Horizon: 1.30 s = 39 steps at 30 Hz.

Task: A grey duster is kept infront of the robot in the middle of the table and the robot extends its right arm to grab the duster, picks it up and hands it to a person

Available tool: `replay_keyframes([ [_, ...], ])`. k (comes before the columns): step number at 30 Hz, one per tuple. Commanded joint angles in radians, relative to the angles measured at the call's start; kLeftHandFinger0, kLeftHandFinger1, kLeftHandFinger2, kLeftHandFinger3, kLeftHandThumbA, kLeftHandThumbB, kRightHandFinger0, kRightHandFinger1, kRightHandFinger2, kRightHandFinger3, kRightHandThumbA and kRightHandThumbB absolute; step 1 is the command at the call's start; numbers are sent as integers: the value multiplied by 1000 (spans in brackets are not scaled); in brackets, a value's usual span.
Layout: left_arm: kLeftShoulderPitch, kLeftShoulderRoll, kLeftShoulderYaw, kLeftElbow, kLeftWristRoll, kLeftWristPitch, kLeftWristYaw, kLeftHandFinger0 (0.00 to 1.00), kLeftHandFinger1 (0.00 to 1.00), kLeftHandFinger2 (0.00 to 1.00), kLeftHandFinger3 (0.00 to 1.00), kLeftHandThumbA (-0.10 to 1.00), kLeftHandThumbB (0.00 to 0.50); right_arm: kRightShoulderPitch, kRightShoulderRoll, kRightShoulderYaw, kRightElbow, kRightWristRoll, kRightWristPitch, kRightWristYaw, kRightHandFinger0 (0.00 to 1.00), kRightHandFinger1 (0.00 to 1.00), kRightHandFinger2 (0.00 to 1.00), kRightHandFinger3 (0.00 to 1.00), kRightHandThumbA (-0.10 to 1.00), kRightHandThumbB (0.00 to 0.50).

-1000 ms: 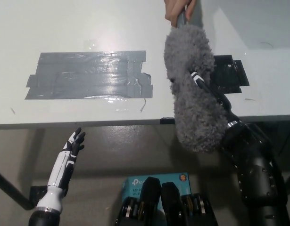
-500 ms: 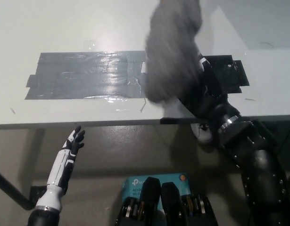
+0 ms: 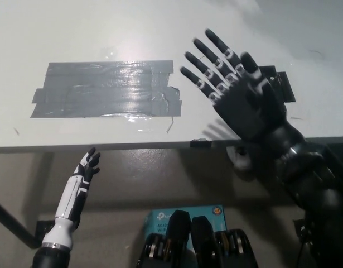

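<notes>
The black right hand (image 3: 246, 100) is held over the white table (image 3: 104, 33), near its front edge, fingers (image 3: 207, 53) spread wide and pointing up and left, holding nothing; the duster shows nowhere in the head view, so its long axis cannot be told. Left of the hand lies a broad patch of grey tape (image 3: 104, 89), with bare table beyond and to its left, and a black patch (image 3: 280, 89) sits just behind the hand. The white left hand (image 3: 90, 164) rests below the table's front edge at lower left, fingers loosely apart and empty.
</notes>
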Motion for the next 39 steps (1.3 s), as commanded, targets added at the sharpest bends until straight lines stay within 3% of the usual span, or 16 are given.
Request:
replay_keyframes([
  [1,-24,19,1,-25,3,-38,-2,971,1000,1000,1000,1000,250,75,-71,-1,-129,-188,-95,66,1000,1000,1000,1000,1000,500],
  [4,-22,22,0,-32,5,-29,-4,973,1000,1000,1000,1000,252,140,-101,19,-165,-332,-159,59,1000,1000,1000,1000,1000,492],
  [5,-23,22,-1,-31,6,-30,-5,974,1000,1000,1000,1000,252,160,-108,27,-170,-388,-186,51,1000,1000,1000,1000,1000,467],
  [6,-22,21,-2,-28,5,-36,-5,975,1000,1000,1000,1000,251,199,-112,35,-168,-474,-233,32,1000,1000,1000,1000,914,454],
  [8,-16,18,-2,-26,6,-38,-3,976,1000,1000,1000,1000,253,237,-138,66,-144,-632,-304,1,1000,1000,1000,1000,938,430],
  [15,2,15,-4,-34,9,-31,-1,987,1000,1000,1000,1000,248,310,-175,114,-7,-885,-448,-66,1000,1000,1000,1000,1000,420],
  [20,11,11,-6,-29,9,-36,0,1000,1000,1000,1000,1000,258,321,-194,156,119,-1001,-501,-127,1000,1000,1000,1000,1000,384],
  [29,32,6,-6,-50,7,-26,0,983,1000,1000,1000,1000,257,322,-217,203,189,-1096,-497,-173,1000,1000,1000,1000,1000,442],
  [34,49,8,-10,-59,14,-23,-2,1000,1000,1000,1000,1000,277,332,-224,221,190,-1133,-493,-179,1000,1000,1000,1000,1000,429],
  [39,71,13,-12,-67,53,-29,19,1000,1000,1000,1000,1000,327,341,-218,230,197,-1147,-507,-178,1000,1000,1000,1000,1000,432],
])
